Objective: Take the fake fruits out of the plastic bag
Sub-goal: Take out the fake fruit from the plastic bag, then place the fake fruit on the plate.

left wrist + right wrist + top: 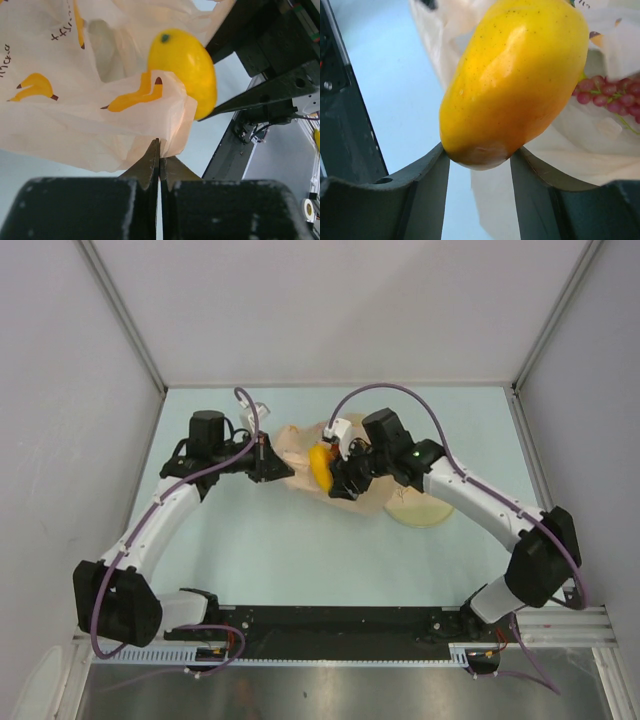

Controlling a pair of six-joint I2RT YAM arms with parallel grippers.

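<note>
- I am watching the left gripper (268,460) from above: it is reaching to the left edge of the plastic bag (298,445), which is lying in the middle of the worktop (250,550).
- In the left wrist view, the left gripper (159,150) is clenched, and its tips are pinching a fold of the plastic bag (75,120).
- The right gripper (338,475) is grasping the yellow fruit (320,468); in its own camera both fingers (427,172) are pressing on the lower end of the yellow fruit (515,80).
- The yellow fruit (185,70) is sitting at the bag's opening, partly behind a fold. I cannot tell if it is fully out.
- The grape bunch (610,92) is lying inside the plastic bag (580,150), behind the yellow fruit.
- A cream plate (425,512) is resting on the worktop, just beside the bag and partly under the right arm.
</note>
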